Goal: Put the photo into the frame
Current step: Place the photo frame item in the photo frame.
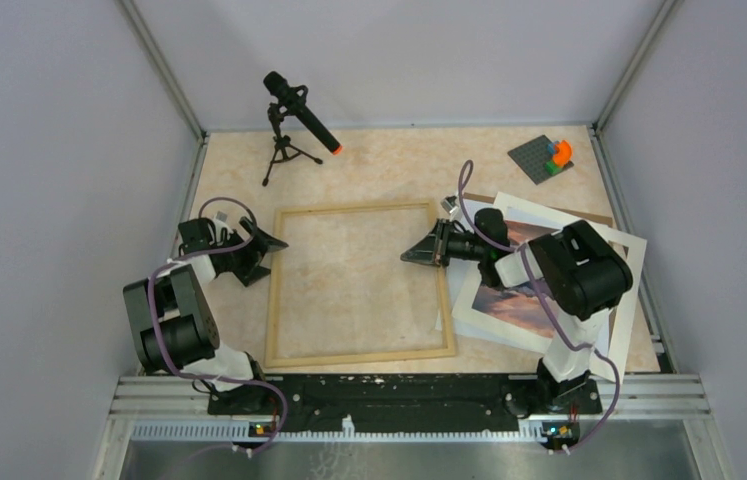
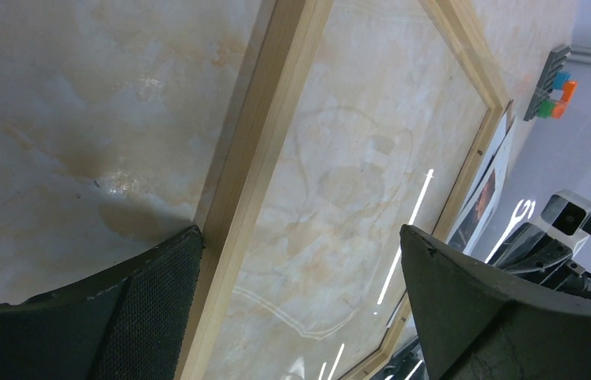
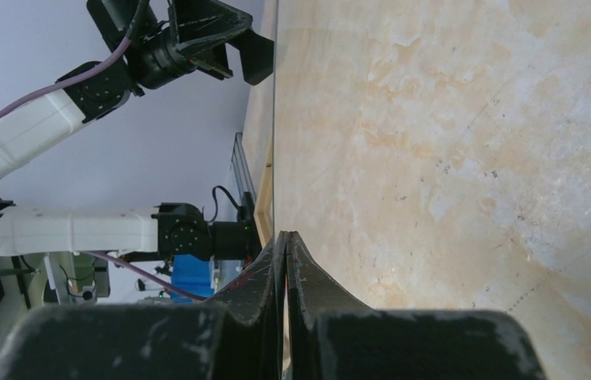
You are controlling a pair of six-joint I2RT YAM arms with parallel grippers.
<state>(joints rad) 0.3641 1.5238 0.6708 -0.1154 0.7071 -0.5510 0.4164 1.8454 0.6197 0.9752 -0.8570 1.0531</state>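
Far left on the tabletop [image 1: 389, 160]: left pincer [image 2: 300, 231] spread wide, holding nothing, set low at the left rail of the frame [image 1: 359, 356]. In the left wrist view, that rail between the 2 fingers [image 2: 142, 317], right up against the outer one; touching or only just beside, impossible to tell. Behind, toward the back wall, a black microphone [image 1: 301, 112] on a small tripod, orange tip pointing right.

Next, the frame itself: pale wood, flat on the tabletop, marbled surface showing inside its 4 rails, bright streaks of light mirrored there in the left wrist view.

At the upper half of the right rail: right pincer [image 3: 282, 237] shut tight, fingers pressed flat together, a thin clear sheet's edge visible between them, tip reaching over the rail into the frame's inside and pointing left. Resting on the surface or held above it, unclear.

Right of the frame: photo [image 1: 505, 300], sunset print up, lying outside the frame, just beside its right rail, partly hidden under the right arm. Overlapping it, a skewed white mat [image 1: 621, 320]; order of the 2 unclear under the arm. Beneath both, a brown board [image 1: 599, 216], only a thin edge showing.

Far back right, well apart from the rest: grey plate [image 1: 539, 162] with coloured bricks [image 1: 560, 152].
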